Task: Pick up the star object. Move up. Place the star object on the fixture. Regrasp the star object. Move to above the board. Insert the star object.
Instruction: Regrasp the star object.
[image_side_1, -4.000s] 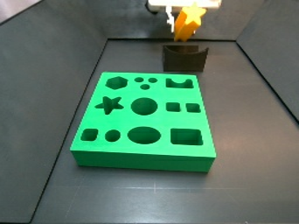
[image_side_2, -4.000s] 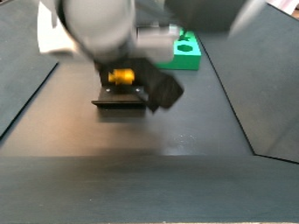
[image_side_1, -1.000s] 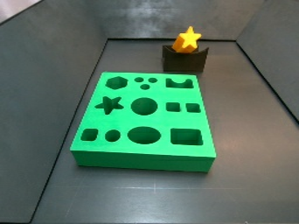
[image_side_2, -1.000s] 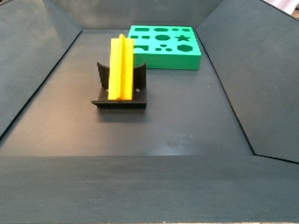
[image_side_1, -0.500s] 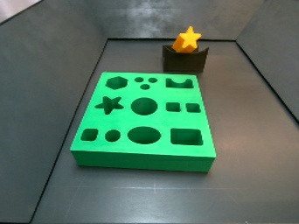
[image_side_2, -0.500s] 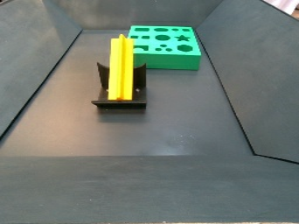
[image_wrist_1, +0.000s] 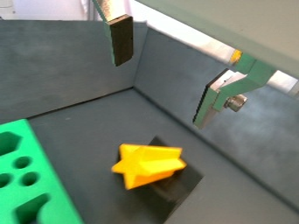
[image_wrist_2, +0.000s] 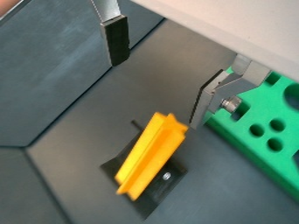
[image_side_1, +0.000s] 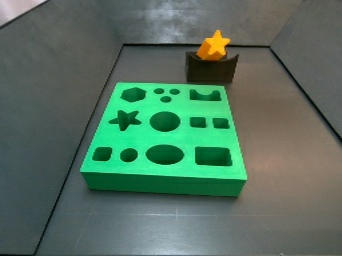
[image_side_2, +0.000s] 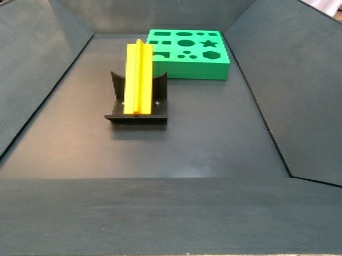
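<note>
pincer (image_wrist_1: 163, 74) spread, above ridged star object (image_wrist_1: 147, 164) on fixture (image_wrist_1: 176, 192).

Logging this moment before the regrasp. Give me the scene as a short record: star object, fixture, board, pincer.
star object: yellow prism, resting in the fixture's notch
fixture: dark block, beside the board
board: green slab, all holes empty, star hole free
pincer: open above the star object, fingers apart, holding nothing

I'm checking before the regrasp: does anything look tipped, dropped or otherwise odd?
Nothing stands out. The star object rests in the fixture, apart from the board. The hand hangs open above it, holding nothing.
</note>
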